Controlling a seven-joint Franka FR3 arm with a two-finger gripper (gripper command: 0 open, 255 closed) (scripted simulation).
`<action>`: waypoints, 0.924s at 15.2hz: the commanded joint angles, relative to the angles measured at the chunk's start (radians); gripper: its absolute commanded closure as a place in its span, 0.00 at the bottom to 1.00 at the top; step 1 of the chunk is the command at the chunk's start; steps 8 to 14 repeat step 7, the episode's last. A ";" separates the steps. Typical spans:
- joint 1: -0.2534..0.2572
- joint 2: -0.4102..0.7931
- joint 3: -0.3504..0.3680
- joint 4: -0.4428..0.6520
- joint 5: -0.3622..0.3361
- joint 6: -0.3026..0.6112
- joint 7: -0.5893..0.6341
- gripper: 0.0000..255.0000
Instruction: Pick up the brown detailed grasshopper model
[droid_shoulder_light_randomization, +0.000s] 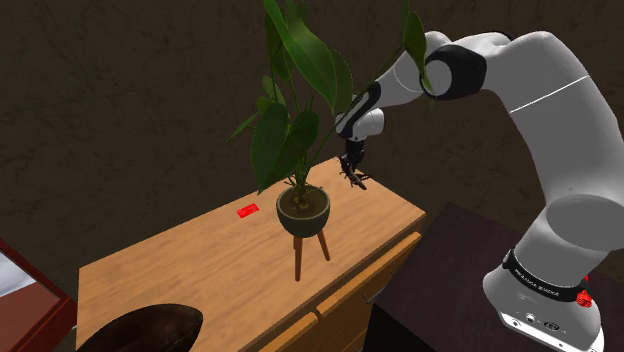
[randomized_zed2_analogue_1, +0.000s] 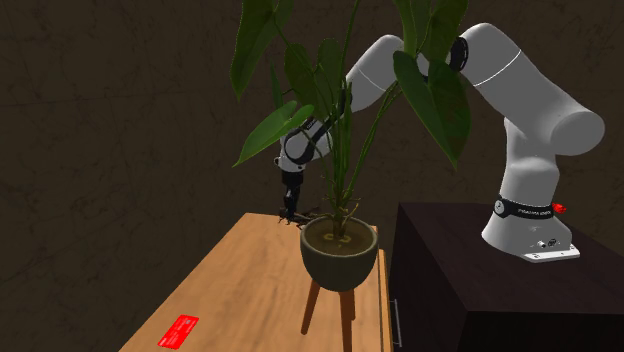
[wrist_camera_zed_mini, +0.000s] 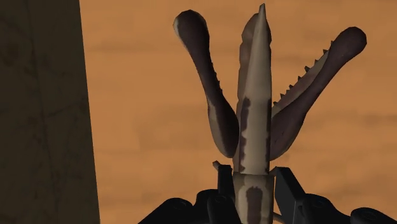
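Observation:
The brown grasshopper model (wrist_camera_zed_mini: 254, 108) has a tan body with dark blotches and two spiny hind legs spread to either side. My gripper (wrist_camera_zed_mini: 254, 181) is shut on its body, and the black fingers (wrist_camera_zed_mini: 224, 183) clasp it from both sides. In the shoulder view the gripper (droid_shoulder_light_randomization: 352, 168) points down over the far corner of the wooden table (droid_shoulder_light_randomization: 180, 270), with the grasshopper (droid_shoulder_light_randomization: 359, 182) at its tips just above the tabletop. From the second exterior view the gripper (randomized_zed2_analogue_1: 290, 203) and the grasshopper (randomized_zed2_analogue_1: 302, 216) sit behind the plant's leaves.
A tall leafy plant in a dark pot (droid_shoulder_light_randomization: 303, 212) on wooden legs stands close beside the gripper. A small red card (droid_shoulder_light_randomization: 247, 210) lies on the table. A dark bowl (droid_shoulder_light_randomization: 150, 328) sits at the near corner. The table edge and a wall are just beyond the gripper.

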 joint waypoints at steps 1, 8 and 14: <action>0.004 -0.025 -0.005 -0.010 -0.005 -0.016 0.005 1.00; 0.011 -0.068 -0.014 -0.022 -0.014 -0.046 0.012 1.00; 0.011 -0.068 -0.014 -0.022 -0.014 -0.046 0.012 1.00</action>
